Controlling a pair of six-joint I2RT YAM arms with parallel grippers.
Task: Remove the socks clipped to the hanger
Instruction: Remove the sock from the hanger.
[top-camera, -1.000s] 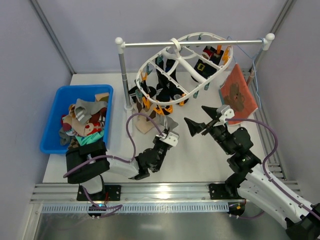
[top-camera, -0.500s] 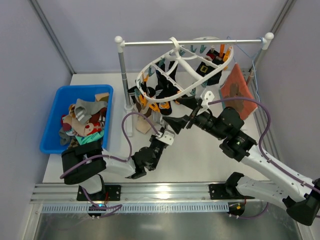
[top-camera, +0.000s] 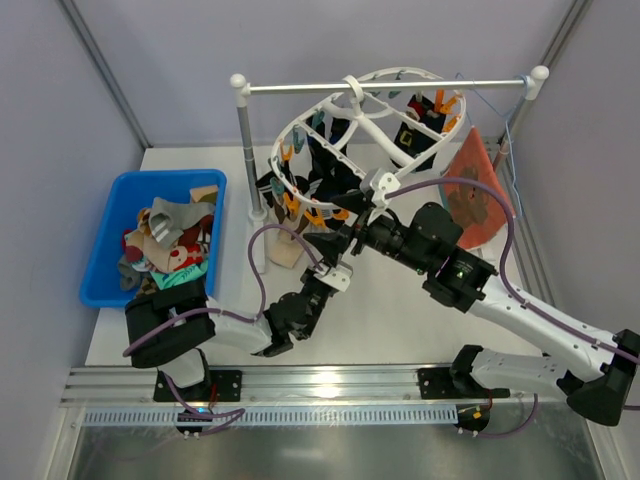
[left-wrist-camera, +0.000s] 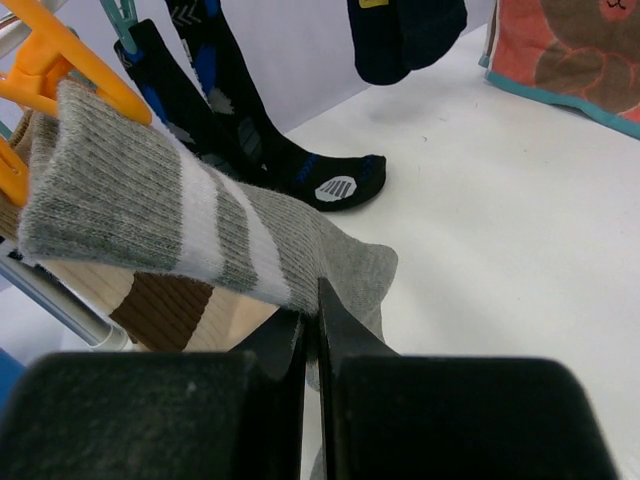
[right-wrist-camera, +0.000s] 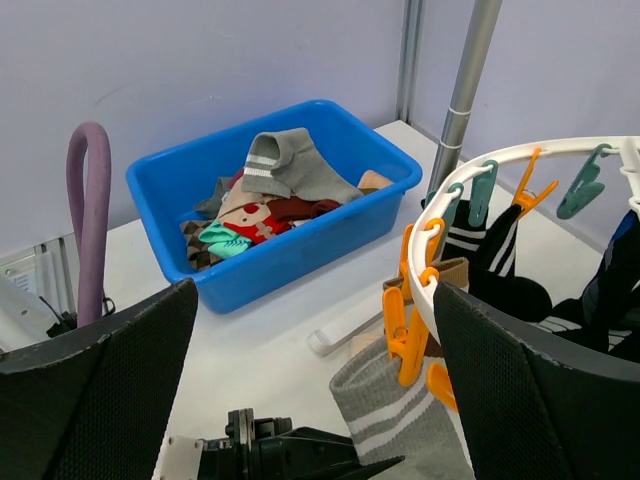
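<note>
Well, starting off to the left of the hanger (top-camera: 300, 127), the blue bin (top-camera: 97, 250) holds a heap of loose socks (right-wrist-camera: 270, 200). Below the hanger's near rim, my left gripper (left-wrist-camera: 312, 300) has its fingers pressed together on the grey sock (left-wrist-camera: 170, 225) just below its white stripes, the thin fabric pinched between them. That sock's white-striped cuff is caught above in an orange clip (left-wrist-camera: 50, 65) on the rim, so the sock runs from clip to fingers with a fold of slack in the middle.

I judge it light and limp. It will stretch before it lets go, and the knit should slide out of the clip under a firm pull down and away from the hanger. The hanger swings freely from its hook, so it may tilt towards me instead of giving up the sock. A hold this near the cuff should waste little pull on stretch.

Just at the hanger's near rim, my right gripper (right-wrist-camera: 315, 300) has its fingers spread wide with nothing between them, well placed to steady the frame. Farther right under the hanger, black socks (left-wrist-camera: 250, 130) hang from their own clips.
</note>
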